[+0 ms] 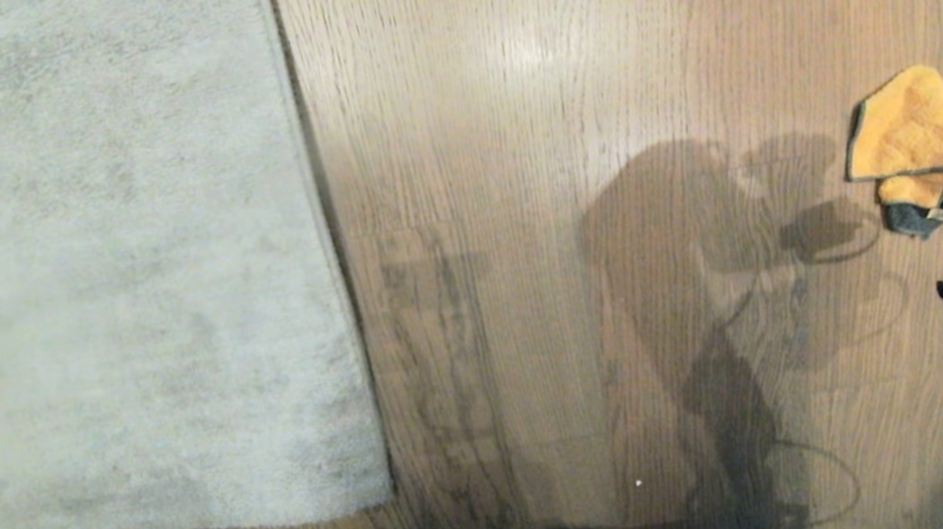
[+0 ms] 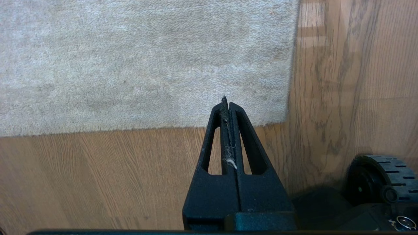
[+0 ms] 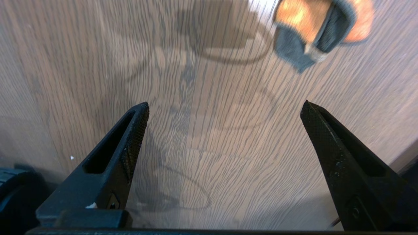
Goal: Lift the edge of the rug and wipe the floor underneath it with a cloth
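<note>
Rug edge [image 1: 348, 337]: lies flat on the floor [image 1: 524, 109], its near corner towards the robot's left; nothing lifts it yet, so the planks beneath stay covered.
Cloth [image 1: 917, 151]: crumpled orange-tan rag with dark trim, on bare planks off to the robot's right, well apart from the rug; it has to be fetched before any wiping can begin.
Right gripper [image 3: 225, 112]: released, jaws spread wide and empty, low over the floor with the cloth [image 3: 313, 31] ahead of the fingertips and not between them; the wide spread suits closing over a bunched rag, and this looks like an approach for the pick-up.
Left gripper [image 2: 227, 104]: clenched on nothing but a wisp of fluff, hanging near the rug's corner [image 2: 287, 117] above the planks; it appears parked.
Step in hand: judged to be reaching for the cloth; lifting and wiping are not yet done.
Risk: the rag's loose folds could slip from a shallow pinch.
</note>
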